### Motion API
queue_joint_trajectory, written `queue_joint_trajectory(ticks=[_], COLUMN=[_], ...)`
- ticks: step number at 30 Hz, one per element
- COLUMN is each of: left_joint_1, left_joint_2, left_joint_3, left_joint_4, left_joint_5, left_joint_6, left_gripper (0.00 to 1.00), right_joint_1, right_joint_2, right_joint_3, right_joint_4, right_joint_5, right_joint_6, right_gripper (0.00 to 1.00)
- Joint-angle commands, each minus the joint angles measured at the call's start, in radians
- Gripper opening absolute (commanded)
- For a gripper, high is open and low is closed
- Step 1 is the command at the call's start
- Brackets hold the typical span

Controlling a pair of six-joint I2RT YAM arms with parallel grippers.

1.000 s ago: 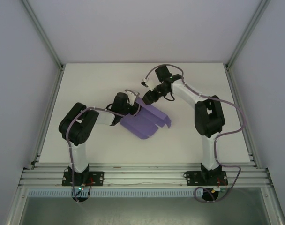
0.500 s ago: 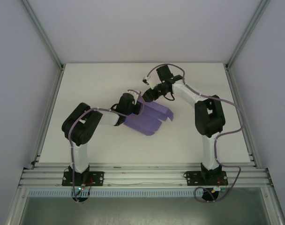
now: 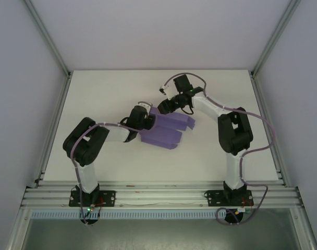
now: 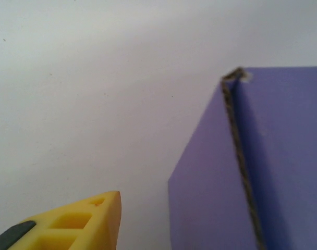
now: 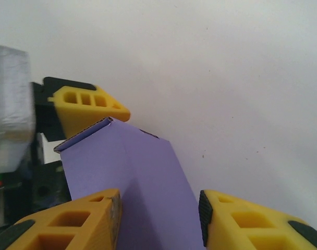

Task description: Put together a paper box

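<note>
Midway through assembly, the paper box [image 3: 169, 130] lies half-folded at the centre of the desk [image 3: 111, 88]. The right end effector [image 5: 159, 203] straddles a raised panel and the left end effector [image 3: 147, 119] sits at the box's left edge — whether either pinches, I cannot tell. A loose hold risks the panel springing flat — or creasing crooked.

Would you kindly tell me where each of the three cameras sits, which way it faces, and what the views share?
Top external: above and behind the bases, looking down on the table; both whole arms, left gripper and right gripper at the paper box.
Left wrist: on that wrist, facing the table; one yellow finger lower left, box right.
Right wrist: on that wrist, looking along its yellow fingers, box between them.
Shared: all see the box; right wrist also catches the left gripper.
</note>
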Motion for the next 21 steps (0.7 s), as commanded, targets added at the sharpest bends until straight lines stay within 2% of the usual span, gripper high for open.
queue_joint_trajectory(ticks=[1, 6, 9, 13, 15, 17, 21], left_joint_1=[0.013, 0.014, 0.014, 0.014, 0.015, 0.015, 0.015], left_joint_2=[-0.040, -0.018, 0.010, 0.037, 0.045, 0.054, 0.057], left_joint_3=[-0.022, -0.007, 0.013, 0.039, 0.048, 0.055, 0.056], left_joint_4=[-0.013, -0.034, -0.050, -0.046, -0.026, -0.004, 0.030], left_joint_5=[0.027, 0.058, 0.020, -0.033, -0.021, -0.003, 0.017], left_joint_6=[-0.020, -0.018, -0.024, -0.040, -0.035, -0.029, -0.017], left_gripper=[0.43, 0.40, 0.20, 0.14, 0.10, 0.00, 0.00], right_joint_1=[-0.003, -0.004, -0.003, -0.003, -0.004, -0.004, -0.004], right_joint_2=[-0.007, -0.014, -0.021, -0.022, -0.022, -0.026, -0.069], right_joint_3=[-0.038, -0.035, -0.039, -0.039, -0.037, -0.045, -0.074], right_joint_4=[-0.041, -0.043, -0.040, -0.050, -0.058, -0.064, -0.039], right_joint_5=[0.084, 0.087, 0.081, 0.067, 0.059, 0.051, 0.073], right_joint_6=[0.025, 0.038, 0.048, 0.054, 0.053, 0.049, 0.047], right_gripper=[0.45, 0.45, 0.45, 0.45, 0.46, 0.46, 0.48])
